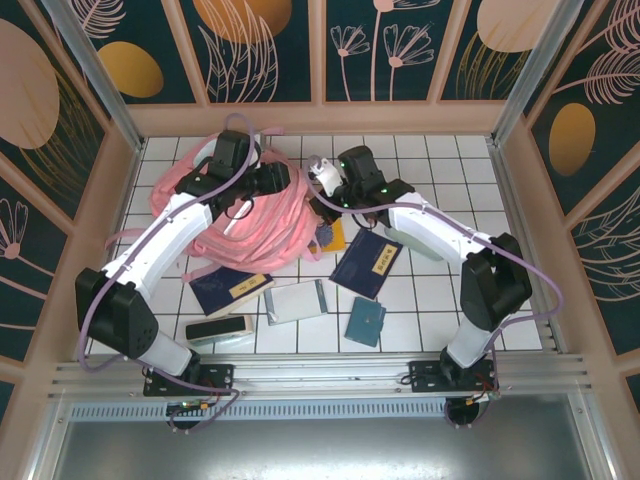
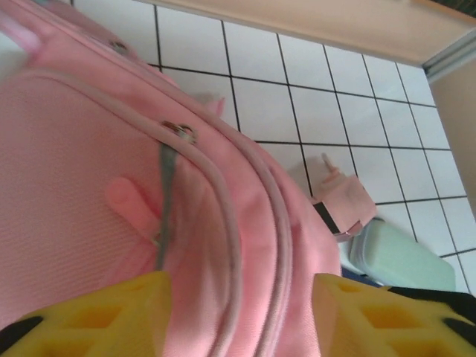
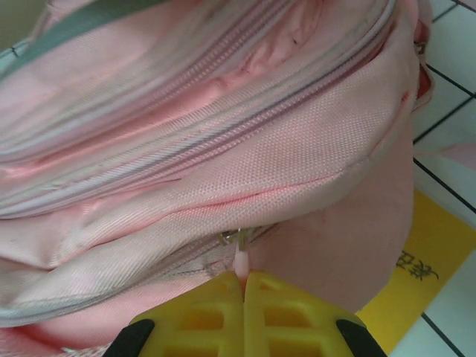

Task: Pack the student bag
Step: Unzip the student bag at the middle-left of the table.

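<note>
So, right gripper (image 3: 244,281) is pinching the zip pull (image 3: 242,262)
The student bag (image 1: 262,222) is slumped on the table's (image 1: 430,310) far-left part (big pink heap, hard to miss). Its little pink tab is squeezed tight between the right fingers. The left gripper (image 2: 242,305) is spread wide, yellow fingers either side of a piped seam on the bag. A navy book (image 1: 366,262) lies mid-table.
</note>
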Available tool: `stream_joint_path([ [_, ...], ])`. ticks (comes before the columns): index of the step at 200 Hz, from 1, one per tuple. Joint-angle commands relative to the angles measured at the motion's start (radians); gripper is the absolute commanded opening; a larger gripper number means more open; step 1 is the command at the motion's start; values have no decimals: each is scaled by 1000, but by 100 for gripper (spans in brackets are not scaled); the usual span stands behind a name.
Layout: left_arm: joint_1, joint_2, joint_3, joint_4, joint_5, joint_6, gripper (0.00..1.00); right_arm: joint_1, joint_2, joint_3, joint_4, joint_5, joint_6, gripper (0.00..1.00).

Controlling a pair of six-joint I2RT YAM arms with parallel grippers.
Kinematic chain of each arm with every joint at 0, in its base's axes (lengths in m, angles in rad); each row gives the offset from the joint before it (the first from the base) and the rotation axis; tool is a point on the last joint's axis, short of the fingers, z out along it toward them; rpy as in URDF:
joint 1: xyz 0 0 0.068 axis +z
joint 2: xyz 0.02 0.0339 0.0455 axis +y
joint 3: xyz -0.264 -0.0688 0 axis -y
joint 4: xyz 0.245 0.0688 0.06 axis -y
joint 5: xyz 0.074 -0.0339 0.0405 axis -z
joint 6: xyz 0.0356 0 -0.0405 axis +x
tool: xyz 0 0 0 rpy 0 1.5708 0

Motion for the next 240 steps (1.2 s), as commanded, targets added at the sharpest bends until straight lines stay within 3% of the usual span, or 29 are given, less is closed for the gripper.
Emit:
stream_joint_path([
  [1, 7, -8, -52, 43, 62, 53, 57, -22, -27, 24, 105, -118, -42, 0],
  [76, 12, -54, -149, -8, -27, 169, 65, -41, -20, 13, 107, -109, -45, 0],
  [116, 12, -33, -199, -41, -55, 255, 66, -47, -73, -100, 196, -100, -2, 0],
  [170, 12, 36, -248, 29, 16, 245, 65, -55, -116, -170, 229, -76, 9, 16],
  [213, 12, 114, -215, 84, 49, 233, 54, -64, -138, -209, 250, -78, 10, 16],
  [231, 12, 157, -188, 80, 62, 242, 39, -68, -149, -215, 254, -79, 9, 16],
  [240, 12, 169, -180, 77, 72, 247, 26, -70, -152, -214, 251, -77, 6, 15],
])
